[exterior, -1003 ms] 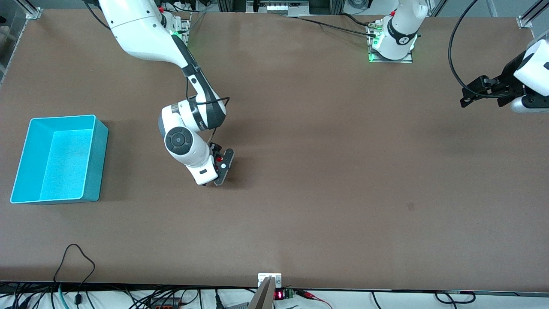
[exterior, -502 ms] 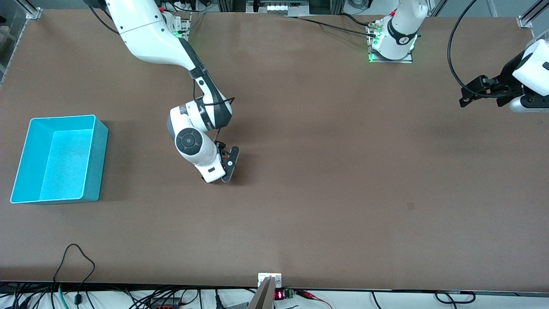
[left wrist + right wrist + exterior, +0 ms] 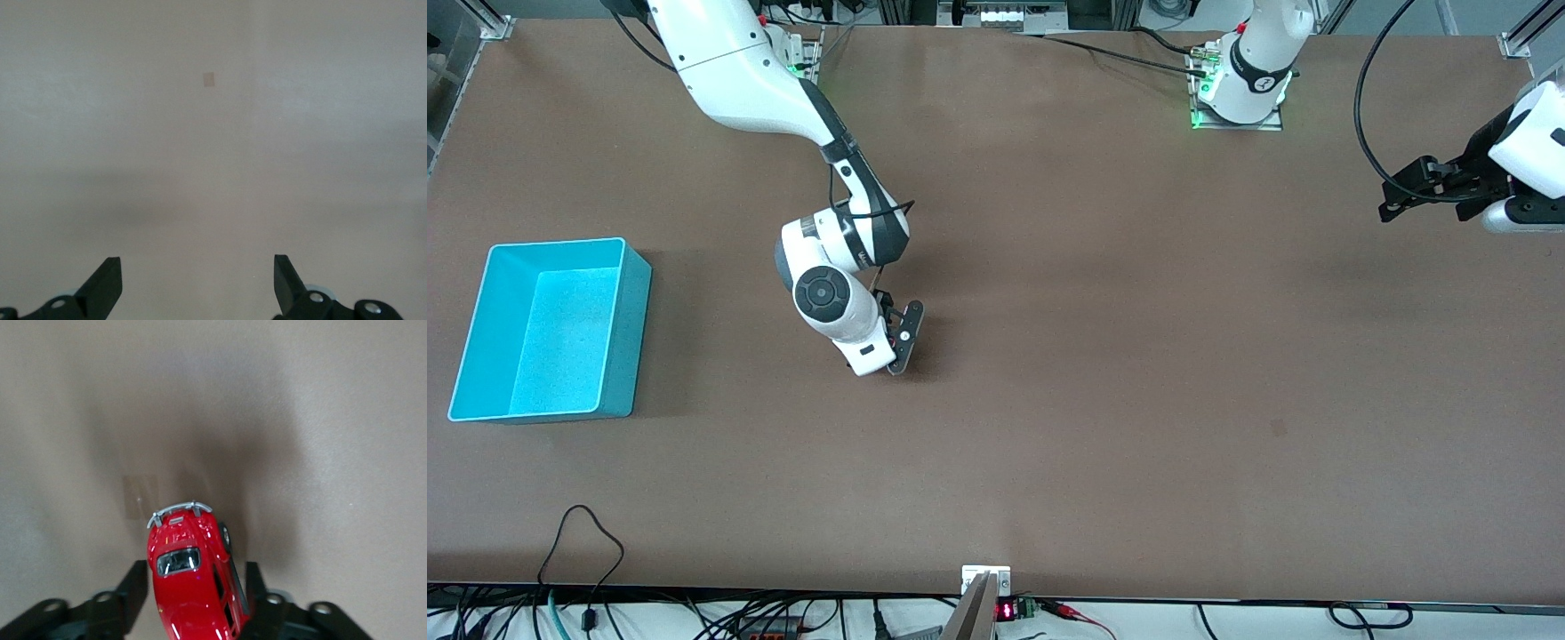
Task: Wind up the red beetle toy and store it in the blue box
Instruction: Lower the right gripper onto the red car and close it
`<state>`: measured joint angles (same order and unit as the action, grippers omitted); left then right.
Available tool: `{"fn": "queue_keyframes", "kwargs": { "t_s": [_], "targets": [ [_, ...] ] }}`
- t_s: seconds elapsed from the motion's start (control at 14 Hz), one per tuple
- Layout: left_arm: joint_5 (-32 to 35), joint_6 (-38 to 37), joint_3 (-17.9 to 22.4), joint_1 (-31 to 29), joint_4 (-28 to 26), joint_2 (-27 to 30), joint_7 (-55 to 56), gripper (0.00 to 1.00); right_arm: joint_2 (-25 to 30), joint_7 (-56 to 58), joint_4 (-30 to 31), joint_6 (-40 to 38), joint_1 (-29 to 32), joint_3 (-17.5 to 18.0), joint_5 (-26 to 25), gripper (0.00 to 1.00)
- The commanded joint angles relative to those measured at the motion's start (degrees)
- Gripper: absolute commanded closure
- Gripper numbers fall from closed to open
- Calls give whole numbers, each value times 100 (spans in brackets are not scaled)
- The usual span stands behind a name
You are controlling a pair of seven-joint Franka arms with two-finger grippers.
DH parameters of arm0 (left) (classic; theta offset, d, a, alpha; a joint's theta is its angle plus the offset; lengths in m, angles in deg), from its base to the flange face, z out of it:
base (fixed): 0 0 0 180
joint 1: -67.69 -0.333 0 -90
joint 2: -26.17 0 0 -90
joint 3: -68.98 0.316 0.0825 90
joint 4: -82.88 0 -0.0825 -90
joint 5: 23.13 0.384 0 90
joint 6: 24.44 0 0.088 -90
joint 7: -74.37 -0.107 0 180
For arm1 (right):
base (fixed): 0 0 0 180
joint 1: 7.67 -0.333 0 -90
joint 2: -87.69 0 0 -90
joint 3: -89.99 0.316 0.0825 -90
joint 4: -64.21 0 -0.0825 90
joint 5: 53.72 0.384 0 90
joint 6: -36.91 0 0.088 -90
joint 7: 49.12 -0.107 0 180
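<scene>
Glossy red beetle toy, matt table

front: red beetle toy hidden under right wrist | right wrist: toy's rear — cut off

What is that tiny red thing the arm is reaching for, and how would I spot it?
On the bare brown table, find the right gripper near the middle. Between its black fingers sits the tiny glossy red beetle-shaped toy car, the only red, silver-trimmed object there.

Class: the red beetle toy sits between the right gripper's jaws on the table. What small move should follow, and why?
Probably finish closing the right gripper on the red beetle toy: its jaws flank the car's sides, which rests low on the table. The blue box waits toward the right arm's end. The left gripper waits, open.
</scene>
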<state>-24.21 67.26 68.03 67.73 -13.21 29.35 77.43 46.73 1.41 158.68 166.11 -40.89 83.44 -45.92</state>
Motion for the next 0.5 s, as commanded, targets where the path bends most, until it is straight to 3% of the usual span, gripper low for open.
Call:
{"fn": "queue_keyframes", "kwargs": {
  "t_s": [0.0, 0.14, 0.43],
  "targets": [
    [125, -47, 24, 75, 179, -98, 63, 0, 71, -8, -17, -27, -35, -48, 2, 71],
    [125, -47, 16, 75, 179, -98, 63, 0, 307, -61, -60, -35, 43, -57, 10, 77],
    [134, -47, 16, 75, 179, -98, 63, 0, 948, -401, -148, -62, 44, -688, 11, 79]
  ]
}}
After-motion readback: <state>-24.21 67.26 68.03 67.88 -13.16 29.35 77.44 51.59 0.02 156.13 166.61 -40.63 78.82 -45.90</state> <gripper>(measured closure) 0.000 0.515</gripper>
